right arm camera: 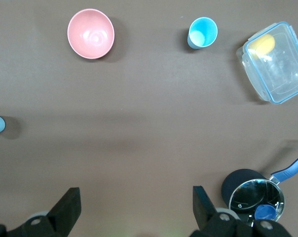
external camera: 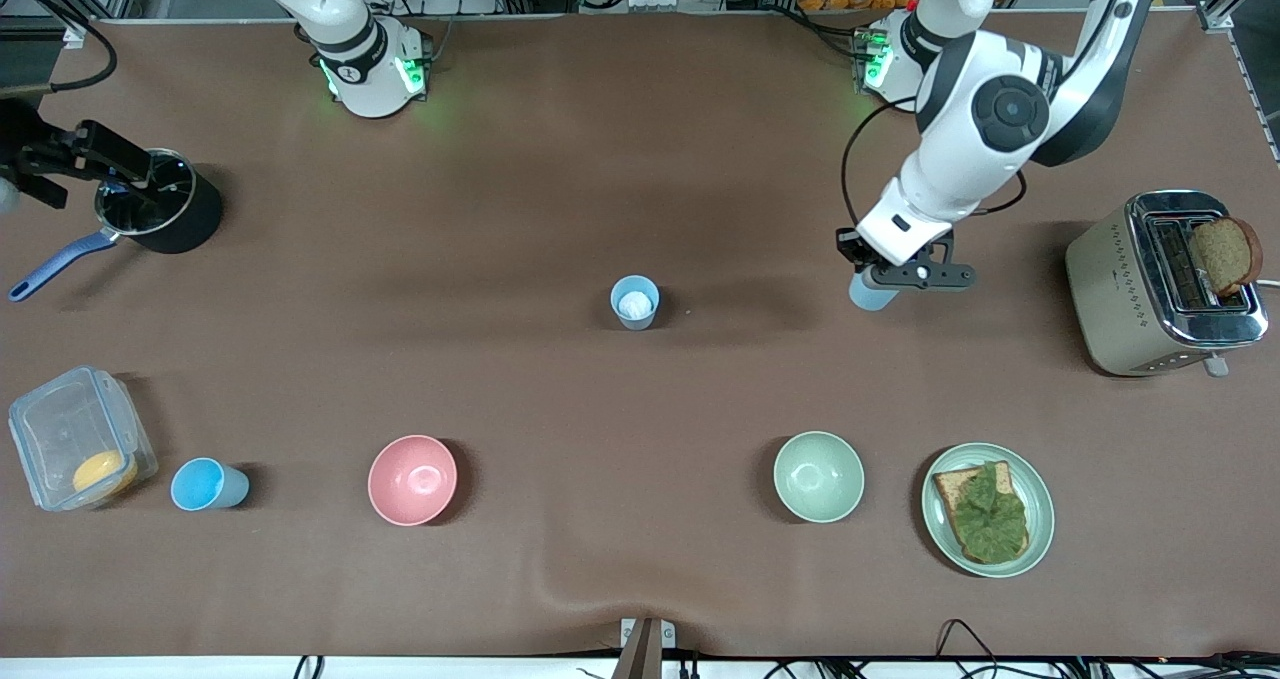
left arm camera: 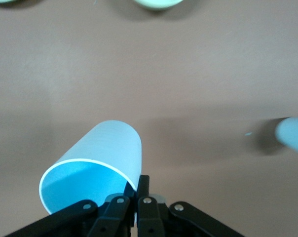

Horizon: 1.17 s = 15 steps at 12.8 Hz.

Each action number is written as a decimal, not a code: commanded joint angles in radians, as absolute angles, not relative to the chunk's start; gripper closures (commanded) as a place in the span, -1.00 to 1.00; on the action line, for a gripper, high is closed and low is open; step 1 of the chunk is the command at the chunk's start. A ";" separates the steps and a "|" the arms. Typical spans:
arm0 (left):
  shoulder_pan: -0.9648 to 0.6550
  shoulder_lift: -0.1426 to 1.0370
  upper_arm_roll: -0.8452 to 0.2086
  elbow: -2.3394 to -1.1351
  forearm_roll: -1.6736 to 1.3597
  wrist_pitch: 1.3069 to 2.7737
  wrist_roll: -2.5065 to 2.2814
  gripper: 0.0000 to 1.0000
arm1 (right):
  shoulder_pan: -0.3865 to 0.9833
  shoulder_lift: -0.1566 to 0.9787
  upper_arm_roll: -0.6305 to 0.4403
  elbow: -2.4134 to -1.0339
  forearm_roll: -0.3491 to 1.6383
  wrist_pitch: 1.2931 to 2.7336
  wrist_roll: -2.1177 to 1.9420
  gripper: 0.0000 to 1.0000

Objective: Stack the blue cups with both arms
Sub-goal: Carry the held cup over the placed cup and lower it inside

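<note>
A: Blue plastic first: how many cups, and where are they?

B: Three. One cup is in the left claw, its rim wall pinched between the pressed-together fingers. It hangs tilted over the desk toward the left arm's end, mouth toward the wrist camera.

A: And the other two?

B: A centre cup stands upright mid-desk, with a whitish patch inside its bottom. A third cup stands near the front edge toward the right arm's end, well apart from the others.

A: What sits beside that third one?

B: A clear box with something yellow inside is just beside it, toward the desk's end. On its inner side is a pink bowl, set apart from it.

A: Where is the right claw?

B: The right claw is spread wide and holds nothing. It hangs over the right arm's end of the desk, beside a black pot with a blue handle.

A: Anything else near the front?

B: A green bowl stands beside a green plate carrying bread topped with a leaf.

A: And by the left arm?

B: A toaster sits at that end, with a slice sticking out of its slot.
</note>
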<state>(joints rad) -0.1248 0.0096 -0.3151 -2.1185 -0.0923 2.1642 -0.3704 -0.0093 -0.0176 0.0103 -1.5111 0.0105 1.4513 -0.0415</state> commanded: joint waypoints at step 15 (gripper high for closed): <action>-0.689 0.492 -0.089 -1.454 -0.054 2.023 -0.784 1.00 | 0.002 -0.020 -0.005 -1.560 0.006 1.509 -0.040 -1.00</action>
